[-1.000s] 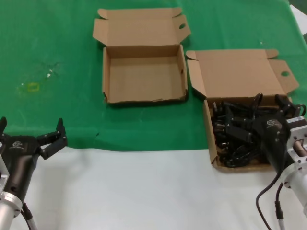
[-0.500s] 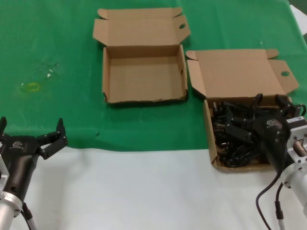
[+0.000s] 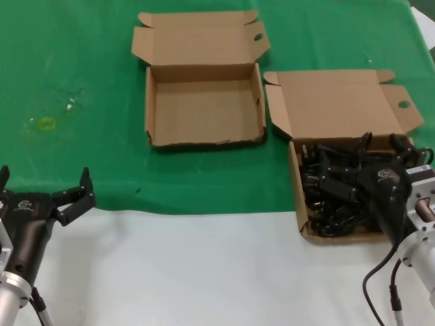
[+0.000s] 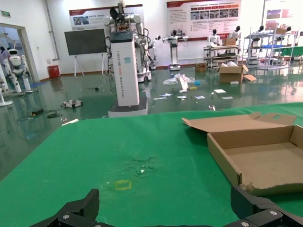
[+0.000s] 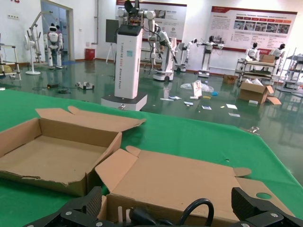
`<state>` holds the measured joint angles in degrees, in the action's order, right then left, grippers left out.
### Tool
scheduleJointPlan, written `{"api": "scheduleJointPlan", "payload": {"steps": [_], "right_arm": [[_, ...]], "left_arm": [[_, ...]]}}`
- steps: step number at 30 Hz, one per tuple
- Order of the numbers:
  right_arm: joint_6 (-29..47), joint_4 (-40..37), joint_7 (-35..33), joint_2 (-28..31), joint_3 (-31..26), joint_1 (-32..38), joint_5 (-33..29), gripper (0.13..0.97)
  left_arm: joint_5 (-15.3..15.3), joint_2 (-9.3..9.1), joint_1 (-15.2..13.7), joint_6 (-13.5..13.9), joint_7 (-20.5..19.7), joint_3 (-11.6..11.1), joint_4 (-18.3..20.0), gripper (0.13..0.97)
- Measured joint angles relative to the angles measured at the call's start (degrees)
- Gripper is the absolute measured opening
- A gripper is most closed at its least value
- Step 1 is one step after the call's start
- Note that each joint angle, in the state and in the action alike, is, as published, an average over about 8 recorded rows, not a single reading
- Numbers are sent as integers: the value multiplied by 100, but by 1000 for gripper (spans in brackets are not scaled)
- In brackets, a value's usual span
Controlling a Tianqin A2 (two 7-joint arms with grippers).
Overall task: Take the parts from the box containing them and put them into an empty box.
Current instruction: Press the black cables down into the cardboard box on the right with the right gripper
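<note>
The right gripper (image 3: 366, 163) hangs with jaws spread over the coiled black power cords (image 3: 333, 197) in the shallow brown cardboard box (image 3: 297, 197); it should sink squarely over one bundle before pinching. The left gripper (image 3: 42, 187) waits with jaws spread.

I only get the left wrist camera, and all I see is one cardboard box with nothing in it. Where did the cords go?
Observer: The black power cords lie tangled in a second cardboard box. It sits to the right of the empty box, outside your view.
Operator: Is the other hand near them?
Observer: Yes, the right gripper is right over the cords, above that box.
Operator: Did it grab one?
Observer: No, its fingers are spread open, with a loop of cord between them.
</note>
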<state>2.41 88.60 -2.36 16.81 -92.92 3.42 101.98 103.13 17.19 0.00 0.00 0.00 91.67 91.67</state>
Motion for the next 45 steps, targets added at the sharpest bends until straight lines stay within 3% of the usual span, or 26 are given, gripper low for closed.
{"api": "scheduleJointPlan", "payload": {"steps": [19, 27, 36, 40, 45], "right_arm": [[23, -3, 4, 39, -8, 23, 1, 966], [64, 59, 155, 400, -128, 61, 53, 966], [449, 442, 890, 1831, -734, 303, 25, 966], [1203, 539, 1234, 2709, -1083, 811, 8, 966], [2466, 405, 1254, 3751, -1769, 1946, 195, 966]], "left_arm": [[0, 0, 0, 0, 0, 0, 0, 940], [0, 0, 0, 0, 0, 0, 0, 843], [0, 0, 0, 0, 0, 0, 0, 674], [0, 0, 0, 0, 0, 0, 0, 590], [0, 0, 0, 0, 0, 0, 0, 449]]}}
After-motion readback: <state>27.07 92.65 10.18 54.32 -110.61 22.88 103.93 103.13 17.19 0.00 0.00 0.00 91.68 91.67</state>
